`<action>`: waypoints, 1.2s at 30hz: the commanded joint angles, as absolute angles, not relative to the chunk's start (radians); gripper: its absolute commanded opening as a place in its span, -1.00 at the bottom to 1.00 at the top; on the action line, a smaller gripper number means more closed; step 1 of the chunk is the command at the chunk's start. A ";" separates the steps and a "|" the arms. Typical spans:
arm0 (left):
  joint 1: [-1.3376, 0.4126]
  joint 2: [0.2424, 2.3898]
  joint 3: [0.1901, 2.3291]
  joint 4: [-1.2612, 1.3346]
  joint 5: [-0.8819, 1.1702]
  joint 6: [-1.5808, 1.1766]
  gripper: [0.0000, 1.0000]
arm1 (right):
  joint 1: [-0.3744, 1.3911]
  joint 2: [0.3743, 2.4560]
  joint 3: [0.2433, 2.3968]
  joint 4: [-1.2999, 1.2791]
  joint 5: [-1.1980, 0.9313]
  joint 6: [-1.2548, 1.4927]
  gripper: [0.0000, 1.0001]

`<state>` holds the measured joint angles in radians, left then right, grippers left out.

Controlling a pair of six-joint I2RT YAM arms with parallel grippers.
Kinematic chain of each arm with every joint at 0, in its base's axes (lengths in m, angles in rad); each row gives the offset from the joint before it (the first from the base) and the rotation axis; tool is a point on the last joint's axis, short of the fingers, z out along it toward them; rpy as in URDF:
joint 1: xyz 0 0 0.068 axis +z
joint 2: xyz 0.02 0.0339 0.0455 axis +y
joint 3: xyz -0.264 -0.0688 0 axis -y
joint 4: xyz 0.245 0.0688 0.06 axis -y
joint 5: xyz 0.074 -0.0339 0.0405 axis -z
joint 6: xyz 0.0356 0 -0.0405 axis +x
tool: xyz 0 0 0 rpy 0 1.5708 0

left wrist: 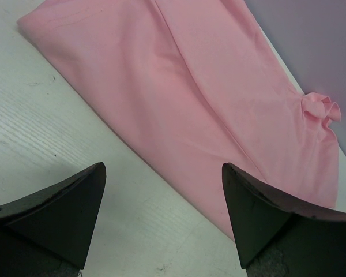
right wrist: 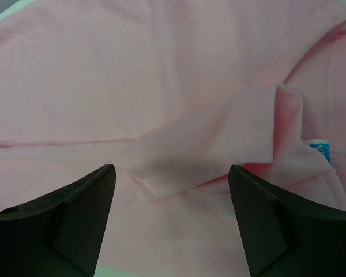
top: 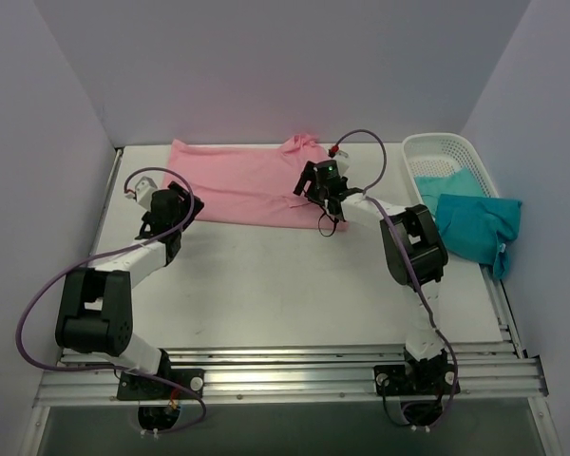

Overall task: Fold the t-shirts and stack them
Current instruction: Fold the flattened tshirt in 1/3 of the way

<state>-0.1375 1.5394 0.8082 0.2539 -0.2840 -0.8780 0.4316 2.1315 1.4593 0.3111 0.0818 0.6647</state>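
Lilac wall (top: 38, 152) shuts in the left edge of the white table (top: 285, 275). Left tool (left wrist: 161, 173) hangs with its jaws spread wide and nothing between them. It is over bare table, just beside the near left hem of the pink t-shirt (top: 237, 182).

That shirt lies flat along the far edge of the table, close against the back wall, with a small bunched fold at its far right corner. Right tool (right wrist: 172, 173) stands over the shirt's collar end, jaws apart and empty. A loose folded flap and the blue neck label (right wrist: 322, 151) lie just ahead of it. It seems to hover rather than touch, though the view is too close to be sure.

Right of it, a white lattice basket (top: 442, 147) sits in the far right corner. It holds the teal t-shirts (top: 475, 226), one spilling over its near rim towards the right wall. Open table runs between the pink shirt and both arm bases, ending at the metal rails (top: 285, 372).
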 commanded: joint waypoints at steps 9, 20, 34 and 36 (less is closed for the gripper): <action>-0.155 1.559 0.813 0.316 -0.304 -0.859 0.80 | 0.425 2.031 1.408 0.321 0.112 0.655 0.50; -0.158 1.554 0.815 0.313 -0.310 -0.856 0.80 | 0.422 2.063 1.430 0.318 0.113 0.653 0.50; -0.160 1.571 0.818 0.319 -0.316 -0.853 0.80 | 0.391 2.140 1.502 0.308 0.086 0.650 0.50; -0.160 1.575 0.819 0.319 -0.314 -0.853 0.80 | 0.390 2.151 1.511 0.307 0.083 0.650 0.50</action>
<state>-0.1558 1.5631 0.8082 0.2668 -0.2947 -0.8715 0.3939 2.1357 1.4677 0.3096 0.0879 0.6601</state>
